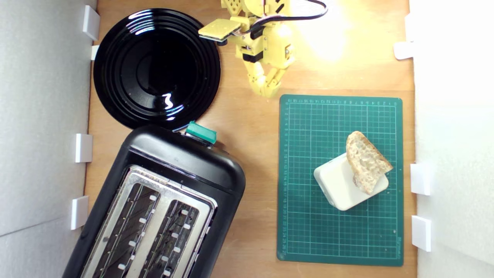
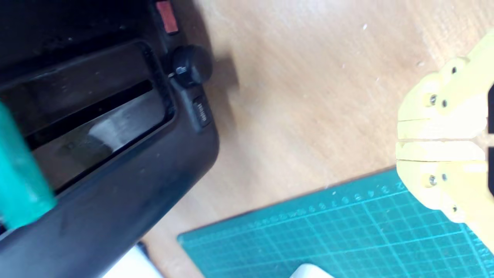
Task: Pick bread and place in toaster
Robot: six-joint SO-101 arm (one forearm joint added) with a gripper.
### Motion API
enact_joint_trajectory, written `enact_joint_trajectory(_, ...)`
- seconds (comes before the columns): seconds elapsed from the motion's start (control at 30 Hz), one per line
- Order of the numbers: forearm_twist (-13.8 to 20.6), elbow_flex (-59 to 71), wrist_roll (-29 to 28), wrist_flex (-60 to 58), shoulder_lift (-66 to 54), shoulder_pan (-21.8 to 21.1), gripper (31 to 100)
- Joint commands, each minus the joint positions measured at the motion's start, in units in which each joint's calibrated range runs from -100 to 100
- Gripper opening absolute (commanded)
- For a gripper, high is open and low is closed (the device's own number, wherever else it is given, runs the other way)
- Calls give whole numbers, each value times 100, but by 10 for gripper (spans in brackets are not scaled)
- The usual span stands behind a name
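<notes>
Wrist view: toaster (image 2: 115, 185) button label unreadable; mat (image 2: 328, 231) numerals blurred.

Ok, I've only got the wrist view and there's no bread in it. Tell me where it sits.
Observer: The bread leans on a white block on the green mat, toward the exterior view's right.
Operator: Give me the gripper's place relative to it.
Observer: The gripper hangs over bare wood just beyond the mat's upper edge in the exterior view, well apart from the bread, jaws together.
Operator: Now check the toaster slots.
Observer: Both slots of the toaster look empty. Its green lever is at the end nearest a black plate.
</notes>
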Motion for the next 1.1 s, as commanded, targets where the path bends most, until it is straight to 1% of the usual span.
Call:
enact_joint_trajectory(0.0,-227,-151,34,-605,591,-45,410)
enact_joint_trajectory(0.17,-245,-187,-23,-2141,1465,-61,410)
enact_joint_trajectory(0.23,-344,-196,-123,-2900,1939,-133,410)
enact_joint_trajectory(0.33,-372,-205,-311,-4010,2646,-190,410)
enact_joint_trajectory(0.43,-381,-196,-520,-4991,3320,-440,410)
enact_joint_trajectory(0.57,-381,-187,-745,-5639,4177,-1012,410)
enact_joint_trajectory(0.63,-381,-187,-850,-5921,4518,-1205,410)
enact_joint_trajectory(0.87,-308,-169,-1378,-7277,5491,-1374,410)
enact_joint_trajectory(0.93,-308,-169,-1431,-7772,6015,-1527,410)
enact_joint_trajectory(1.07,-308,-187,-1431,-8830,6772,-1544,410)
